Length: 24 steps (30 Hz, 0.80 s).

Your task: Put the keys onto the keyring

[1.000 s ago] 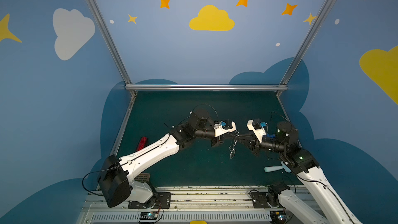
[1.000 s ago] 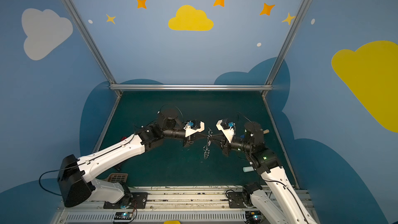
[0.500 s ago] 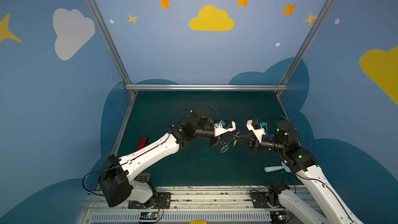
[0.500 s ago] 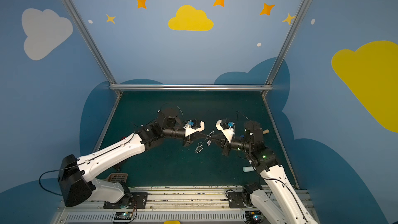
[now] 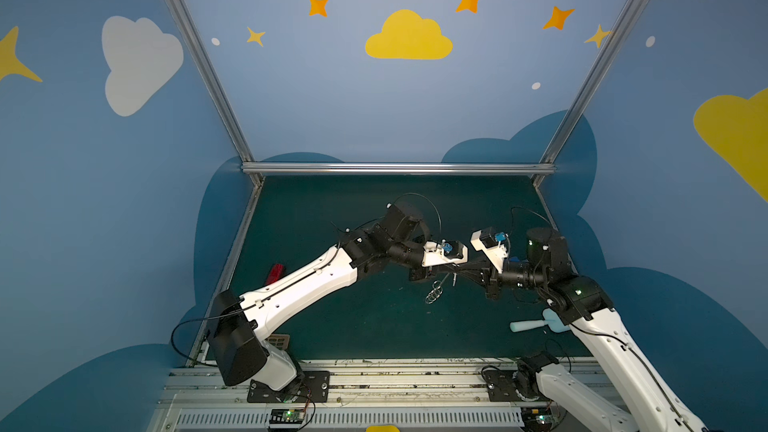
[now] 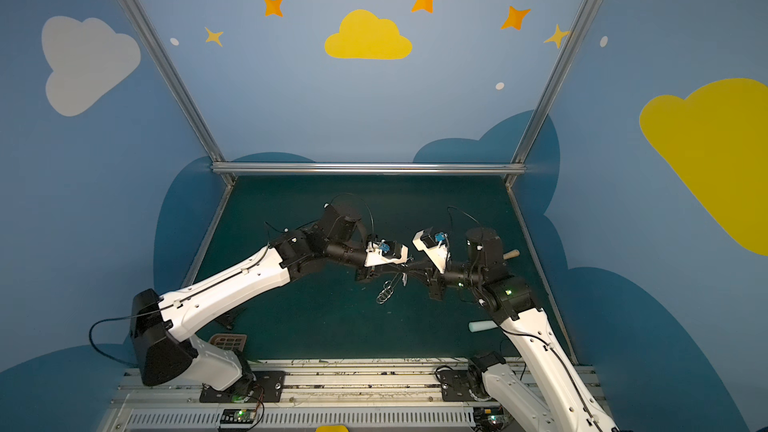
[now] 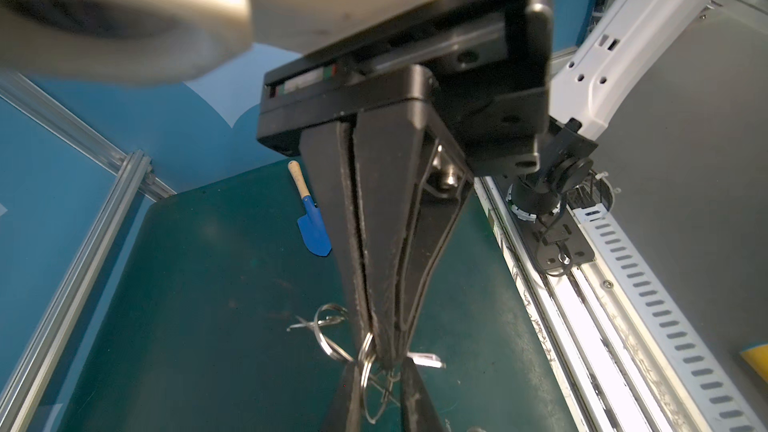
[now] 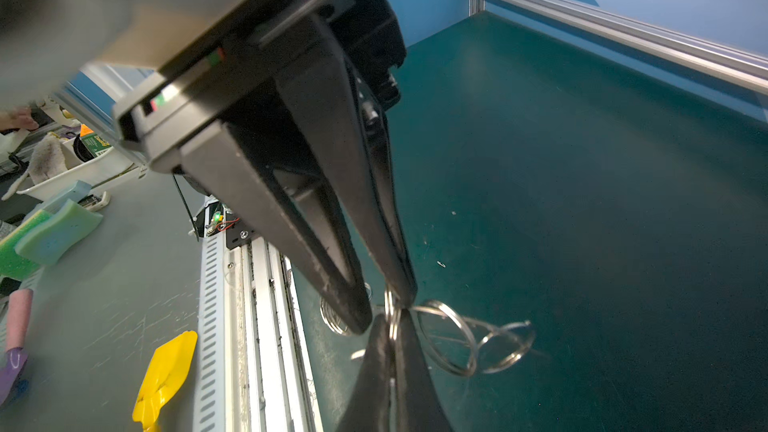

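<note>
The two arms meet tip to tip above the middle of the green worktop (image 5: 374, 326). The right gripper (image 7: 384, 351) is pinched closed on one silver ring of the keyring (image 5: 434, 293), and the other rings dangle below it. The left gripper (image 8: 378, 305) stands narrowly parted around the same spot, gripping nothing that can be made out. The key (image 7: 424, 361) shows as a pale sliver just beside the tips.
</note>
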{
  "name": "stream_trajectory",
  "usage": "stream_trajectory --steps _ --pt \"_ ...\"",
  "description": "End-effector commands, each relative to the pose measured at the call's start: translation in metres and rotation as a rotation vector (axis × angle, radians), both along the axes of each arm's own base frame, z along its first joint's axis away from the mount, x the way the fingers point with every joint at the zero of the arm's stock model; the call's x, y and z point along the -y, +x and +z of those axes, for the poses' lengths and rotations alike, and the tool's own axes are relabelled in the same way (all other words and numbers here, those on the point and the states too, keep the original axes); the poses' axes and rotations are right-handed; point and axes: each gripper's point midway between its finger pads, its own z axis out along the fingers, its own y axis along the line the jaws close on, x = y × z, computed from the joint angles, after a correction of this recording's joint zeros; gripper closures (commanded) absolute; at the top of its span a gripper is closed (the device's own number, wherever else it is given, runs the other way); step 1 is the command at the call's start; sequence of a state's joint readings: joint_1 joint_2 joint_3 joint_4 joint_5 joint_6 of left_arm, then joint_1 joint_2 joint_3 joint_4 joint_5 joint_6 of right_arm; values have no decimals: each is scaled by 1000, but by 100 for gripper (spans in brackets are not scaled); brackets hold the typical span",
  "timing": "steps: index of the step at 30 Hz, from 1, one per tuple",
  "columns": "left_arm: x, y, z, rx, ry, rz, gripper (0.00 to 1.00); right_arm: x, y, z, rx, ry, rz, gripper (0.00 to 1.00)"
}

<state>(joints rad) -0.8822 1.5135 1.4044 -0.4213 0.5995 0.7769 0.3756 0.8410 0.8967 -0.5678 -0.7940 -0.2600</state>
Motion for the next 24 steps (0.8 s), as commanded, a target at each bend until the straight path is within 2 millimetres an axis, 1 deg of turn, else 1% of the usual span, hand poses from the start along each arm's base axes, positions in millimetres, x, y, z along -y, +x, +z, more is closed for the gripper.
stream_trajectory --steps 1,5,7,12,16,18,24 --pt "-8 -4 -13 11 87 -20 80 1 -3 10 33 -6 20 100" --pt "-10 -3 -13 18 108 -27 80 1 -4 9 17 -11 21 100" --pt "-9 -4 -13 11 111 -34 80 1 -5 9 42 -17 36 100" --pt "-5 -9 -10 0 96 -57 80 0 -5 8 36 -19 45 100" --pt "-2 -9 -8 -3 87 -64 81 0 -5 8 33 -21 43 100" --pt "0 -10 -8 -8 88 -69 83 -1 -4 7 28 -18 43 100" --pt "4 -10 -7 -24 72 -70 83 -2 -4 6 19 -10 47 100"
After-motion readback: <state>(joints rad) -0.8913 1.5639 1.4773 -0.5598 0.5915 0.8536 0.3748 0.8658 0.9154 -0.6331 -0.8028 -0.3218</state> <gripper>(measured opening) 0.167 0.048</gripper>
